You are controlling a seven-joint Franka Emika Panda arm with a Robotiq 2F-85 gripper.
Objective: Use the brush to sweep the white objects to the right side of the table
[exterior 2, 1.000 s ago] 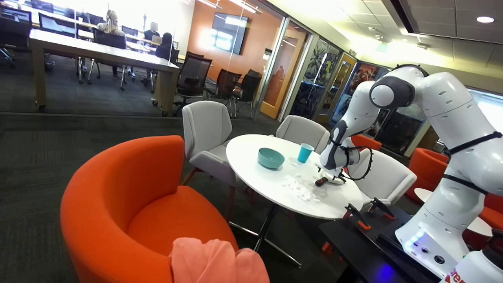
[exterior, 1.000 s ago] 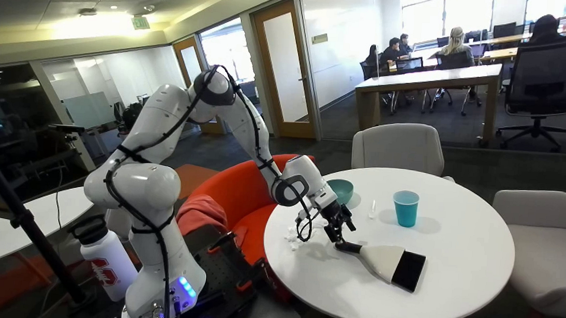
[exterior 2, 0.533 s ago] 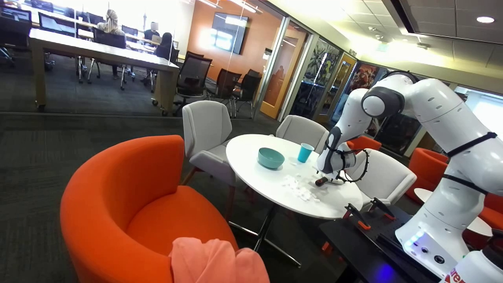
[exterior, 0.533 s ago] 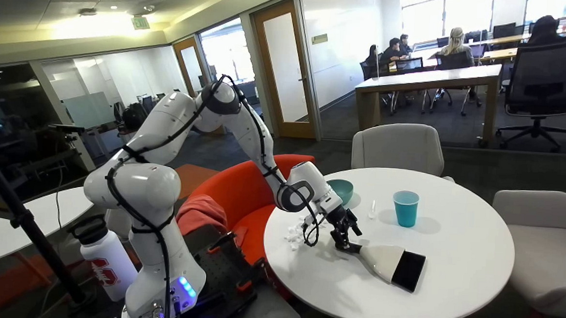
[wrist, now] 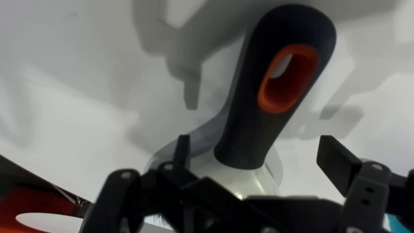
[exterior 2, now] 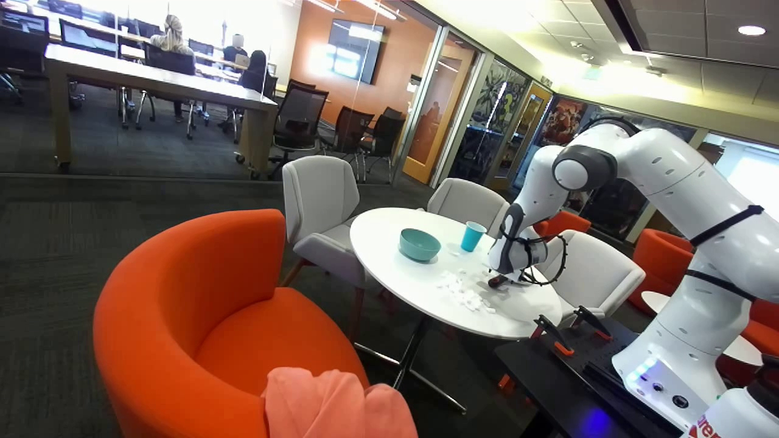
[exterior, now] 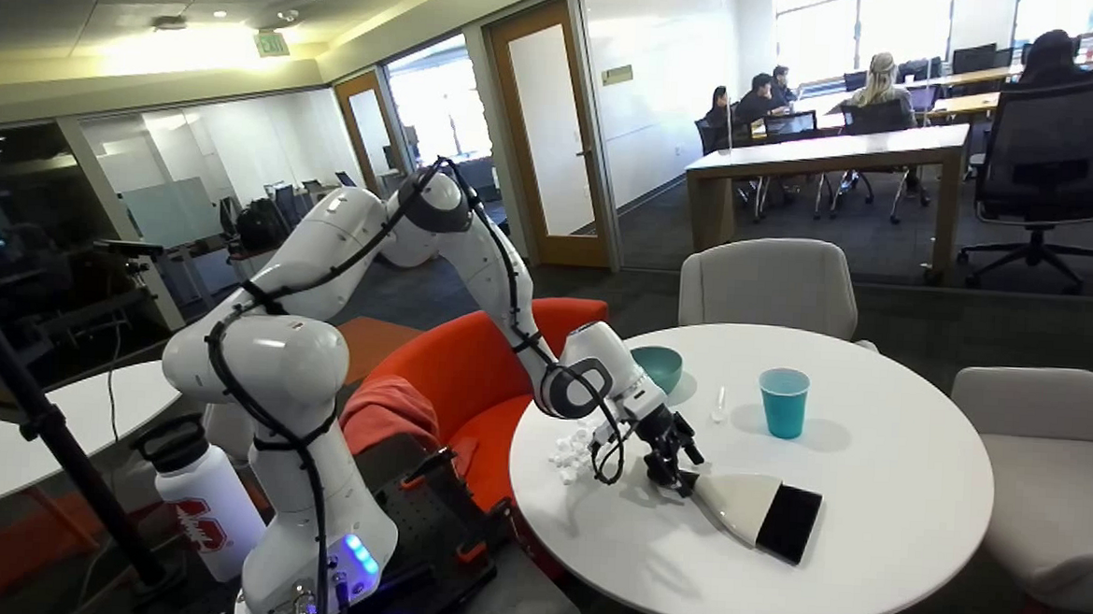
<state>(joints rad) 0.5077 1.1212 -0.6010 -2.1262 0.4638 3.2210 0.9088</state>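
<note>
The brush lies flat on the white round table (exterior: pixel 883 493), its pale body (exterior: pixel 735 499) and black bristles (exterior: pixel 790 523) pointing away from the arm. In the wrist view its dark handle (wrist: pixel 252 129), with an orange-rimmed hole, runs between my fingers. My gripper (wrist: pixel 254 144) stands open; a gap shows on both sides of the handle, so nothing is gripped. The gripper (exterior: pixel 687 472) is low over the handle in an exterior view, hiding much of it. The white objects (exterior 2: pixel 465 293) lie scattered near the handle end, partly behind the arm's cable in an exterior view (exterior: pixel 572 453).
A teal bowl (exterior 2: pixel 420 245) and a blue cup (exterior: pixel 783 404) stand on the table. A small clear or white utensil-like piece (exterior: pixel 719 405) lies between them. Grey chairs (exterior: pixel 768 281) and an orange chair (exterior 2: pixel 243 304) surround the table.
The arm has lowered, and the gripper has moved along the handle toward the brush's pale body. The brush, white objects, bowl and cup have stayed in place.
</note>
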